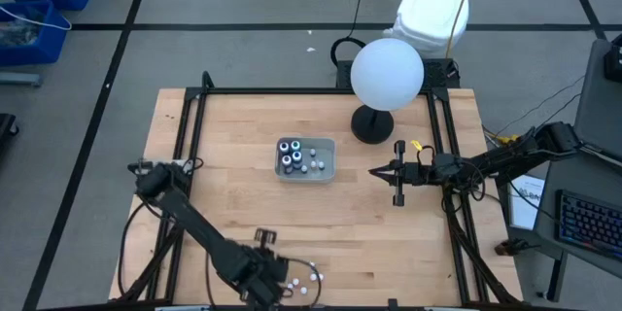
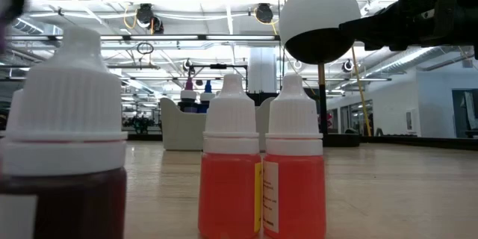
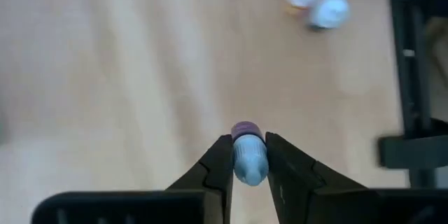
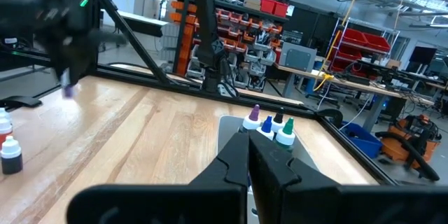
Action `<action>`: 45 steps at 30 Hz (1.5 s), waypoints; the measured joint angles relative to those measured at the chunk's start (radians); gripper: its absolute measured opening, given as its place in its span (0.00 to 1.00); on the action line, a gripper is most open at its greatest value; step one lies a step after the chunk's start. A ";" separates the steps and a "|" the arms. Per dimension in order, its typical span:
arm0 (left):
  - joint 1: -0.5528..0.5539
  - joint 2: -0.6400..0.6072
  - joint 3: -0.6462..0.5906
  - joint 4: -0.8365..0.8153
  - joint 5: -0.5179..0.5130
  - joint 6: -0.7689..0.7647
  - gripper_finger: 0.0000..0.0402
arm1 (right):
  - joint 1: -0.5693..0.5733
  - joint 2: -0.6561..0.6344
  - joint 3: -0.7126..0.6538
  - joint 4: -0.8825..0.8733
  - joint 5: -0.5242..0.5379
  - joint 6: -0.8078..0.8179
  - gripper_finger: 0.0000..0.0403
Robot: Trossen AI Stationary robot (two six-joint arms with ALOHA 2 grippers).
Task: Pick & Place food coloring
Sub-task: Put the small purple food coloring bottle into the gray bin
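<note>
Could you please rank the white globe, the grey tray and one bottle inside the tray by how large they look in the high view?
1. White globe, though it sits higher, nearer the camera.
2. Grey tray.
3. Bottle, clearly smallest.

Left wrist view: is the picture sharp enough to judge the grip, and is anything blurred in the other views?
Left wrist view: the left gripper and the small bottle between its jaws read clearly, but the two bottles beyond are soft blobs. Low view: the near dark bottle at the edge is out of focus; the two orange bottles are sharp. High view: even light, no glare on the grey tray.
</note>
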 joint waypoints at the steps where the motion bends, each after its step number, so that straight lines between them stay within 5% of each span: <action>1: 0.007 -0.031 0.000 -0.016 -0.022 0.001 0.17 | 0.000 0.000 0.000 0.000 0.000 0.000 0.00; 10: 0.101 -0.287 0.001 -0.083 -0.149 0.118 0.19 | 0.000 0.000 0.000 -0.001 0.000 -0.002 0.00; 17: 0.271 -0.357 0.001 -0.121 -0.170 0.296 0.16 | 0.000 0.000 0.000 -0.001 0.000 -0.002 0.00; 23: 0.441 -0.336 0.001 0.022 -0.083 0.525 0.19 | 0.000 0.000 0.000 0.000 0.000 -0.014 0.00; 31: 0.649 -0.269 0.001 0.097 -0.099 0.669 0.17 | 0.000 -0.001 0.000 -0.009 0.005 -0.076 0.00; 45: 0.784 -0.087 0.001 0.215 0.016 0.866 0.16 | -0.001 -0.015 0.000 0.106 0.032 -0.229 0.00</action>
